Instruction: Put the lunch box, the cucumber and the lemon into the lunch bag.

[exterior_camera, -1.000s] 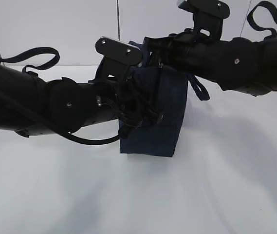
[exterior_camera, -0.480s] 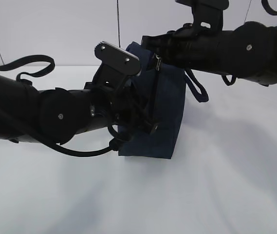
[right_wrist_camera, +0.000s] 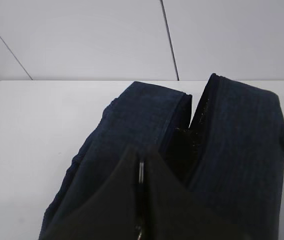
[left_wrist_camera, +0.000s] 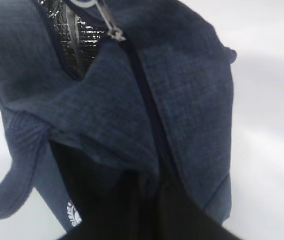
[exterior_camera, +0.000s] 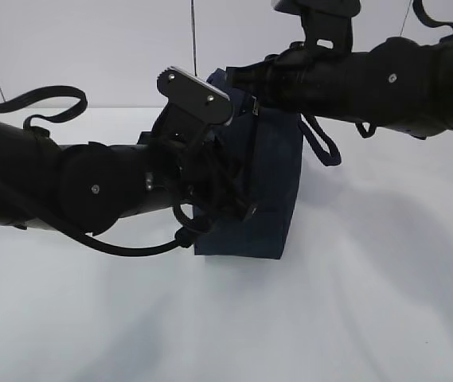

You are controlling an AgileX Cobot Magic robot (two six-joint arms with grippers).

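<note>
The dark navy lunch bag (exterior_camera: 270, 187) stands upright mid-table. My left gripper (exterior_camera: 234, 195) is pressed against its left side and, in the left wrist view, is shut (left_wrist_camera: 149, 187) on a fold of the bag's fabric (left_wrist_camera: 181, 90) beside the zipper. The zipper is partly open there, showing silver lining (left_wrist_camera: 74, 42). My right gripper (exterior_camera: 238, 77) is at the bag's top edge; in the right wrist view it is shut (right_wrist_camera: 141, 175) on the thin silver ring pull, with the bag's opening (right_wrist_camera: 184, 142) just beyond. The lunch box, cucumber and lemon are out of view.
The white table (exterior_camera: 369, 302) runs to a white wall behind. One bag handle (exterior_camera: 326, 147) hangs down the bag's right side. Loose black cables (exterior_camera: 51, 99) loop from both arms.
My right arm has turned its gripper slightly, holding it nearly still at the bag's top. The bag's top has pulled taut and straighter. My left arm has shifted slightly, still gripping the bag.
</note>
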